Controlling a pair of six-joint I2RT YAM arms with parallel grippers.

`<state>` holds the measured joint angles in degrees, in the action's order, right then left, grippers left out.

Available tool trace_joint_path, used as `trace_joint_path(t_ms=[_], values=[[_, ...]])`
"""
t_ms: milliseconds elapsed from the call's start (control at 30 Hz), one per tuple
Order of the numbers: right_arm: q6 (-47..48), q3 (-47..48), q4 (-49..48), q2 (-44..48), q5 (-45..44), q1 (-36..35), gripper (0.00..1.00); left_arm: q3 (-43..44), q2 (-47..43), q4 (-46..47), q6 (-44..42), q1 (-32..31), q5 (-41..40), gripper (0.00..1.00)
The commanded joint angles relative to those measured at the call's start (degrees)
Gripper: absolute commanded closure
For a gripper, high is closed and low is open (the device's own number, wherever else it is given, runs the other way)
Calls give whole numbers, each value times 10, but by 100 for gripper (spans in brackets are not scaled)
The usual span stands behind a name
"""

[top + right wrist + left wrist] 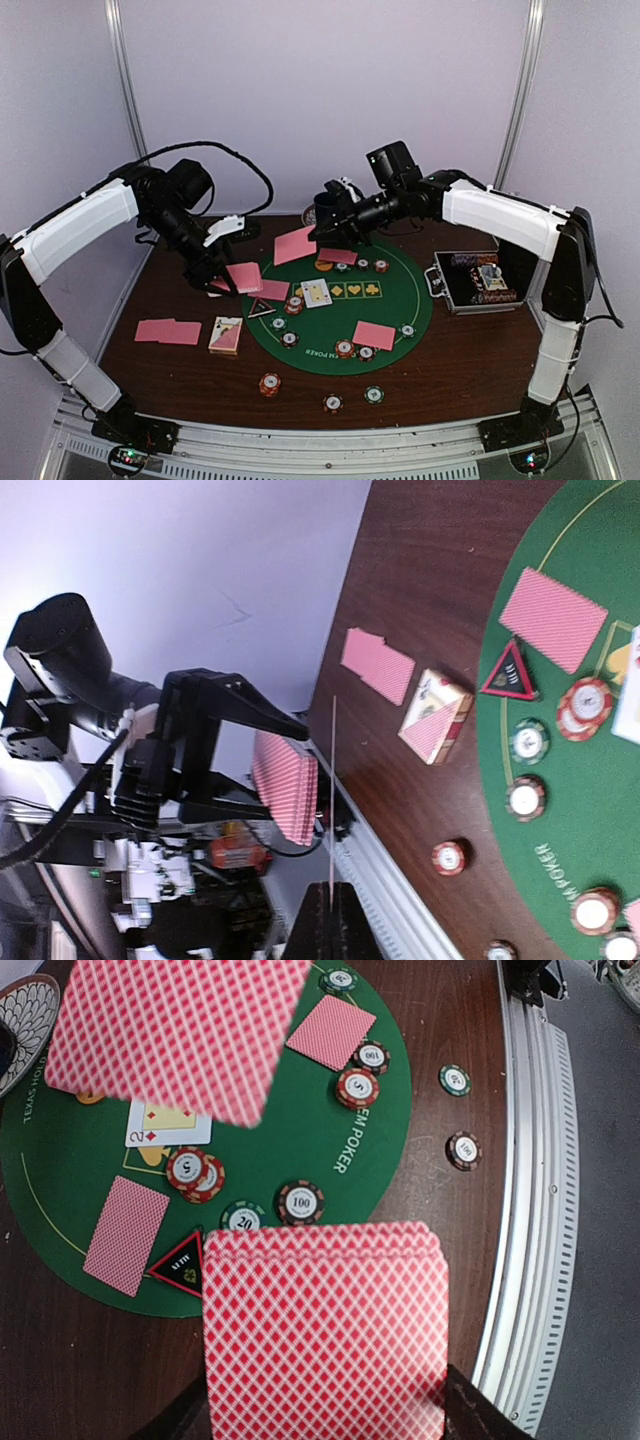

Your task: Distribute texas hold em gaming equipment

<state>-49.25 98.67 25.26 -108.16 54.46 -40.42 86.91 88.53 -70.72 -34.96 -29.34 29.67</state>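
Starting at the edges: the bench [470, 350] ends at a metal rail [330, 438] on the near side, and pale panels [320, 100] close the back and both sides. Bare brown surface shows at front right, between the round green felt mat [405, 295] and the chip case [475, 282]. Three chip stacks [333, 403] lie along the near strip, apart from one another. The left hand [218, 280] hangs over the mat's left rim, closed on a deck of pink-backed cards [325, 1330], with one finger on each long edge near one short end. The deck is a neat stack with a red-and-white diamond lattice on the back. Backs face up, and its long axis runs straight out from the fingers, pointing rightward across the mat. The right hand [325, 232] is above the far side of the mat, pinched fully on a single card [295, 245] with the same back. That card is held clear of the felt and tilted, its long axis roughly left to right in the top view. The right wrist view shows it edge-on as a thin line. On the felt lie a face-up two of diamonds [168, 1125], face-down cards [373, 335], striped chips [300, 1202] and a black-red triangle marker [180, 1265]. A patterned saucer [28, 1010] sits at the mat's far rim. Off the mat at left lie a card pair [168, 331] and a card box [226, 335].
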Motion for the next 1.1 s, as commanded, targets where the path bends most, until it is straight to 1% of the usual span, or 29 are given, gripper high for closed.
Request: trace_joint_path(t_ms=[0, 67, 133, 233, 300, 333, 400, 433, 467, 567, 600, 733, 933, 1067], values=[[219, 92, 257, 9, -134, 0, 100, 0, -13, 0, 1, 3, -1, 100], [277, 130, 327, -7, -228, -3, 100, -1, -13, 0, 2, 3, -1, 100], [344, 170, 378, -26, -355, -22, 100, 1, -15, -2, 3, 3, -1, 100], [436, 195, 397, -57, -568, -74, 100, 0, -17, -3, 3, 4, -1, 100], [508, 187, 372, -70, -684, -108, 100, 1, -16, -3, 5, 4, -2, 100], [545, 170, 338, -72, -740, -124, 100, 1, -16, -4, 5, 4, -1, 100], [613, 126, 262, -70, -822, -144, 100, 2, -16, -6, 6, 6, 1, 100], [663, 98, 212, -67, -868, -152, 100, 2, -16, -6, 6, 8, 3, 100], [702, 69, 162, -62, -893, -157, 100, 2, -16, -6, 7, 10, 6, 100], [798, -21, -1, -52, -924, -163, 100, 3, -17, -7, 10, 14, 13, 100], [820, -38, -37, -56, -928, -163, 100, 5, -18, -9, 10, 17, 17, 100], [895, -81, -131, -89, -930, -164, 100, 8, -20, -13, 10, 19, 21, 100], [954, -105, -202, -146, -927, -165, 100, 4, -25, -15, 10, 21, 22, 100], [954, -111, -192, -165, -905, -164, 100, 5, -26, -19, 8, 23, 23, 100]])
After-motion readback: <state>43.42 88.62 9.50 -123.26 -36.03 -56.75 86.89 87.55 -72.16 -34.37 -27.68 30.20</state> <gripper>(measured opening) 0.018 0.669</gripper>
